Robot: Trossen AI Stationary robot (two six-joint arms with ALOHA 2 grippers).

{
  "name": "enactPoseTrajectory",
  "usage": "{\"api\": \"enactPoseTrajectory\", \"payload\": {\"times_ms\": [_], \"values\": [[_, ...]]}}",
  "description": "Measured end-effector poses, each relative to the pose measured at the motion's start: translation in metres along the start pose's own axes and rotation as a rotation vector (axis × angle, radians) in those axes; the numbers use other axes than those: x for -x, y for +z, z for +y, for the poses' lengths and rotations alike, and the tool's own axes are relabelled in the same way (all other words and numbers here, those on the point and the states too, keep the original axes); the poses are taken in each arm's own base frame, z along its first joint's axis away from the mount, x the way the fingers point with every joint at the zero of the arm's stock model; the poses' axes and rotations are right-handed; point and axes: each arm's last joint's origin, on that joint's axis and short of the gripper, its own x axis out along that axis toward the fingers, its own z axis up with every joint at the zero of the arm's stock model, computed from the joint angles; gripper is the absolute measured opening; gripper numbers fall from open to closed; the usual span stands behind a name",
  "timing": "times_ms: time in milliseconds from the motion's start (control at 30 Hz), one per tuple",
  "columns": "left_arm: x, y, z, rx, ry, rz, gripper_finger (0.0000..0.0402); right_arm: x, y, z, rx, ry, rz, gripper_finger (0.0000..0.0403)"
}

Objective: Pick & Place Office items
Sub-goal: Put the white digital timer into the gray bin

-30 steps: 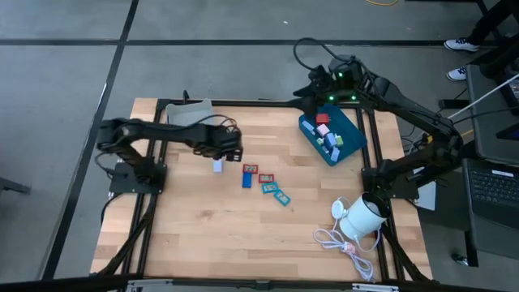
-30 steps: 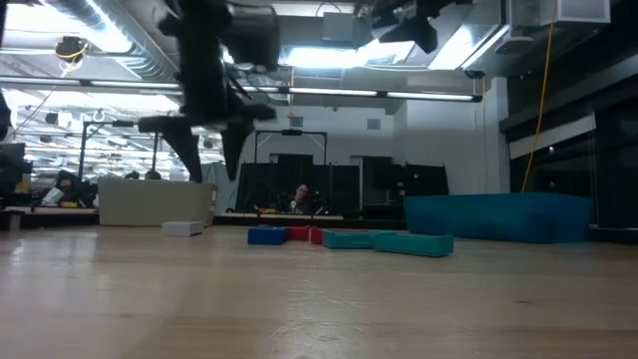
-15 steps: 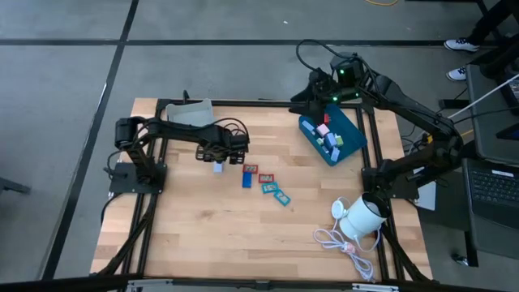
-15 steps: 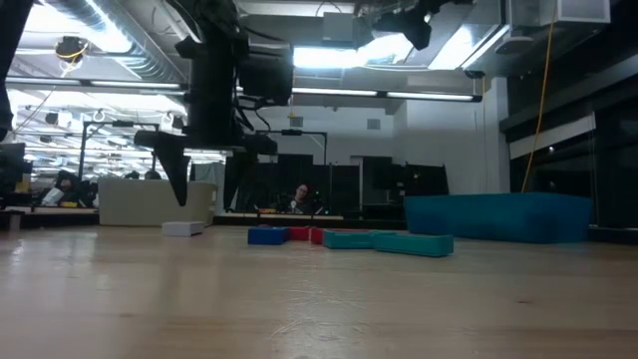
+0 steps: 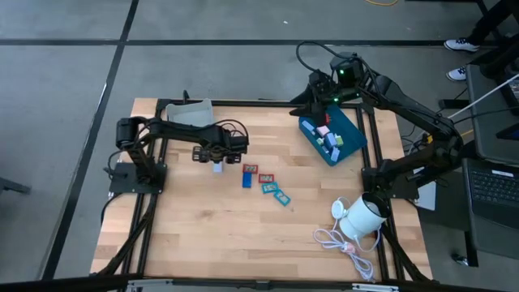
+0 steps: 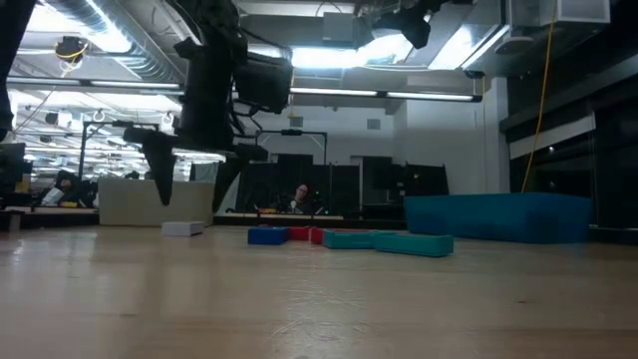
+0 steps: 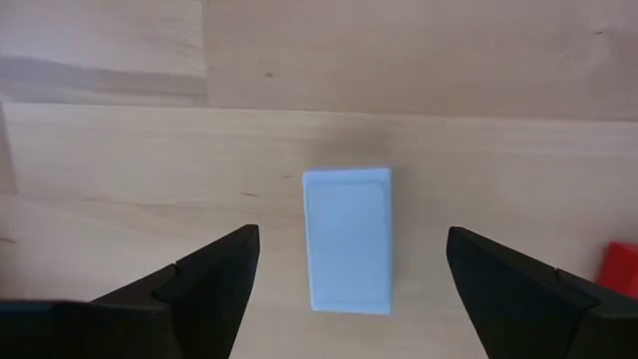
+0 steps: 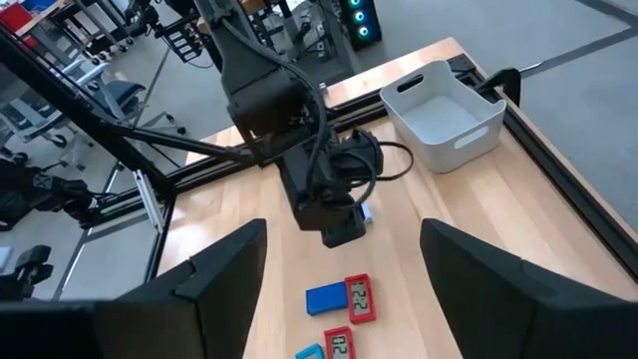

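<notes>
A small pale blue block [image 7: 349, 239] lies flat on the wooden table [image 5: 211, 235], left of centre [image 5: 217, 167]. My left gripper [image 5: 219, 154] hangs just above it, pointing down and open. One finger stands on either side of the block without touching it [image 6: 194, 181]. To its right lie a dark blue piece [image 5: 246, 180], red pieces [image 5: 250, 169] and teal pieces [image 5: 276, 193]. My right gripper [image 5: 328, 93] waits open, high over the blue tray [image 5: 354, 138] at the far right.
A grey tray [image 5: 188, 116] stands at the far left, just beyond my left arm. The blue tray holds several small coloured pieces. A white round object [image 5: 362, 215] with a coiled cable [image 5: 345, 243] sits near the right edge. Bare wood lies along the near side.
My left gripper has sunk toward the pale blue block, rolled a little at the wrist and opened wide, so its fingers now straddle the block. The block has stayed where it was.
</notes>
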Motion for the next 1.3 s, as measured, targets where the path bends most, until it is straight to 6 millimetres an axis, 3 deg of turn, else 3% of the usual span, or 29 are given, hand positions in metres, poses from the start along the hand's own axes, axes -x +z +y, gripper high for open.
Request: {"api": "enactPoseTrajectory", "payload": {"times_ms": [233, 533, 900, 1133, 1300], "values": [[-0.029, -0.005, -0.012, -0.026, 0.053, 0.072, 0.0318, 0.000, -0.001, 0.000, -0.005, -0.001, 0.007, 0.0271], [-0.041, -0.006, -0.013, -0.028, 0.076, 0.067, 0.0310, 0.000, -0.002, 0.000, -0.027, -0.003, 0.022, 0.0271], [-0.050, -0.008, -0.010, -0.012, -0.009, 0.076, 0.0233, 0.000, -0.003, 0.000, -0.044, -0.008, 0.031, 0.0271], [-0.051, -0.001, -0.011, -0.050, -0.042, 0.106, 0.0157, 0.000, -0.003, 0.000, -0.052, -0.008, 0.031, 0.0271], [-0.041, 0.001, -0.008, -0.045, -0.094, 0.082, 0.0153, 0.000, -0.003, 0.000, -0.056, -0.009, 0.031, 0.0271]]}}
